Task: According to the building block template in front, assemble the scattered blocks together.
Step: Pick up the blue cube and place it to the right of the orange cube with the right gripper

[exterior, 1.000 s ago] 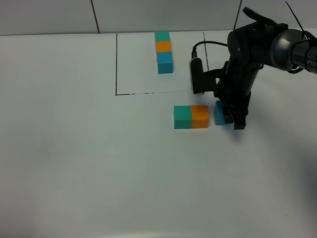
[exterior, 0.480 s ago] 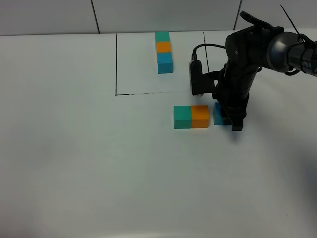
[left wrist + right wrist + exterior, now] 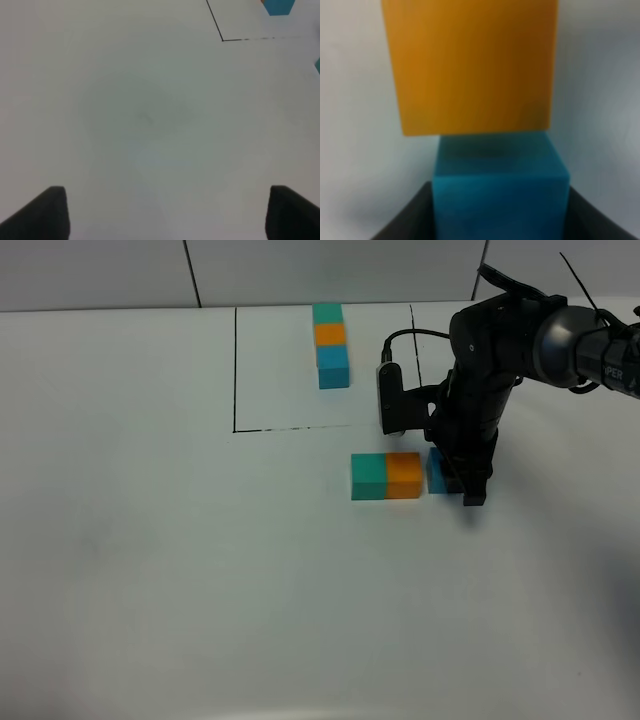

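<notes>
The template (image 3: 331, 345) is a teal, orange and blue column inside a black outline (image 3: 235, 370) at the back. In front of it, a teal block (image 3: 368, 476) and an orange block (image 3: 404, 475) lie joined side by side. Right beside the orange block sits the blue block (image 3: 438, 472), with my right gripper (image 3: 462, 480) shut on it. The right wrist view shows the blue block (image 3: 500, 185) between dark fingers (image 3: 405, 220), close up to the orange block (image 3: 470, 65). My left gripper (image 3: 167, 212) is open and holds nothing, over bare table.
The white table (image 3: 150, 560) stretches wide to the left and front. A grey tiled wall (image 3: 100, 270) runs along the back. The left wrist view catches the outline's corner (image 3: 222, 39) and the template's blue end (image 3: 278, 6).
My right gripper has slid a little to the left with the blue block, narrowing the gap to the orange block. The left gripper has not moved.
</notes>
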